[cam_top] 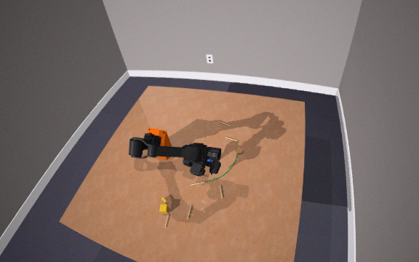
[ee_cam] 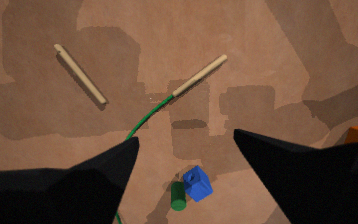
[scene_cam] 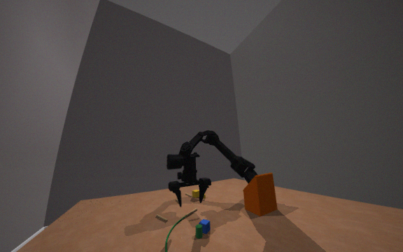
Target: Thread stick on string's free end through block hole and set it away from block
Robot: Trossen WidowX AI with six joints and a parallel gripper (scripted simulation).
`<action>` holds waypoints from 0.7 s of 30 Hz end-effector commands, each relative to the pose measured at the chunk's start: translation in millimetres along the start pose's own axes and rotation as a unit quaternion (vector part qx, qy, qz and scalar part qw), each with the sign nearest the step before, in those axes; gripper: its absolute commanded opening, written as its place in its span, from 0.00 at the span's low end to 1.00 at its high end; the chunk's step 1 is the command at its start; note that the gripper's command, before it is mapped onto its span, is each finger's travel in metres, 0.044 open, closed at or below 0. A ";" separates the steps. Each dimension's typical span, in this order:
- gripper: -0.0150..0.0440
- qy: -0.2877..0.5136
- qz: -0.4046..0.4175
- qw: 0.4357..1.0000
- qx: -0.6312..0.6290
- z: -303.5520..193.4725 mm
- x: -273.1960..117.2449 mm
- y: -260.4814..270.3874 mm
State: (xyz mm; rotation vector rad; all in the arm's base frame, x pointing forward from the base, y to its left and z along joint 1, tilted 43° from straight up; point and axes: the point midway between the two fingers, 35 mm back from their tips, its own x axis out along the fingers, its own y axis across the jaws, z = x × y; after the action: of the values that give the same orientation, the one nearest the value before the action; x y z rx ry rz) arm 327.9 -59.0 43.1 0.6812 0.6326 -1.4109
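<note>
The stick [cam_top: 197, 183] [scene_cam: 191, 213] [ee_cam: 200, 76] lies on the table, with the green string [cam_top: 228, 171] [scene_cam: 173, 225] [ee_cam: 147, 116] joined to one end. The string curves away to the round button [cam_top: 239, 151]. My gripper [cam_top: 206, 170] [scene_cam: 190, 204] [ee_cam: 186, 137] is wide open and empty, above the table. In the wrist view the stick lies beyond the fingertips, slanting, not between them. A small blue block [cam_top: 209, 160] [scene_cam: 205, 226] [ee_cam: 198, 185] stands on the table, with a dark round hole visible in one face in the wrist view. The string is outside the block.
A green cylinder [scene_cam: 199, 232] [ee_cam: 178, 196] stands close beside the blue block. A loose stick [cam_top: 221, 191] [scene_cam: 161, 218] [ee_cam: 80, 75] lies near the string's stick; several others lie farther off. A yellow cube [cam_top: 163, 209] [scene_cam: 196, 193] and small yellow piece [cam_top: 164, 200] lie apart. The orange base [scene_cam: 261, 196] supports the arm.
</note>
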 end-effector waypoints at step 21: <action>1.00 -0.007 0.008 0.877 0.479 35.3 -4.5 2.6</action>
State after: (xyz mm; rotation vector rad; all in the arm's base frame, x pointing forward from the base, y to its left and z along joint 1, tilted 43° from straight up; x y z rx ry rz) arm 330.1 -81.2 67.8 1.4095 -0.1090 -1.6766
